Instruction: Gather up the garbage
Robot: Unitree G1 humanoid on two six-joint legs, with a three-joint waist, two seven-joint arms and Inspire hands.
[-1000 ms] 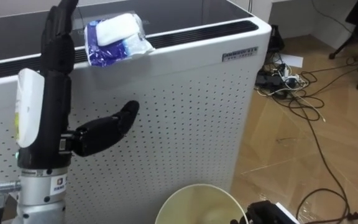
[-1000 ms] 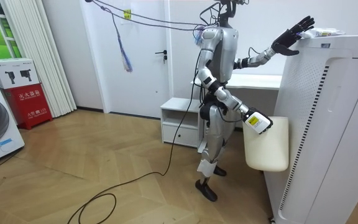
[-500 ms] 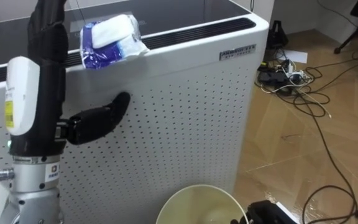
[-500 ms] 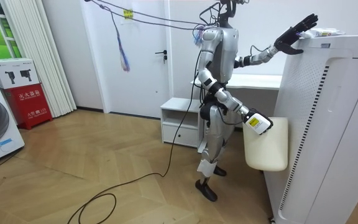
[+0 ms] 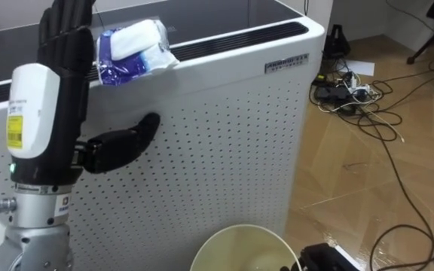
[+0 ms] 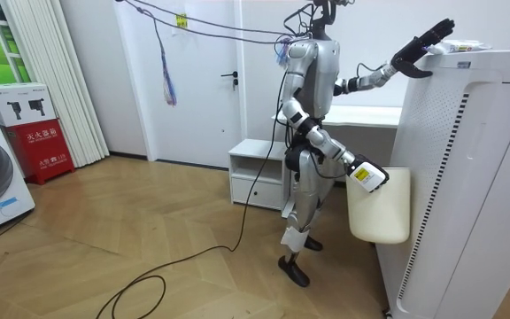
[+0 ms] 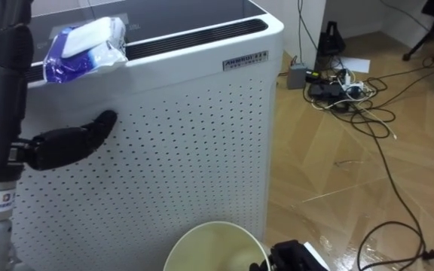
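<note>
Garbage, a blue and white plastic packet (image 5: 134,47), lies on the top edge of the tall white perforated cabinet (image 5: 224,135). My left hand (image 5: 65,53) is raised just beside the packet, on its left. The fingers are straight up and the thumb is spread out, so this hand is open. My right hand (image 6: 364,173) is low at the cream bin (image 5: 236,252); it is closed on the bin's rim. The robot stands close to the cabinet.

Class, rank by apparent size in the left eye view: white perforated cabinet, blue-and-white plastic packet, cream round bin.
Largest: white perforated cabinet. Then cream round bin and blue-and-white plastic packet look alike; bin cut off, so unranked.
</note>
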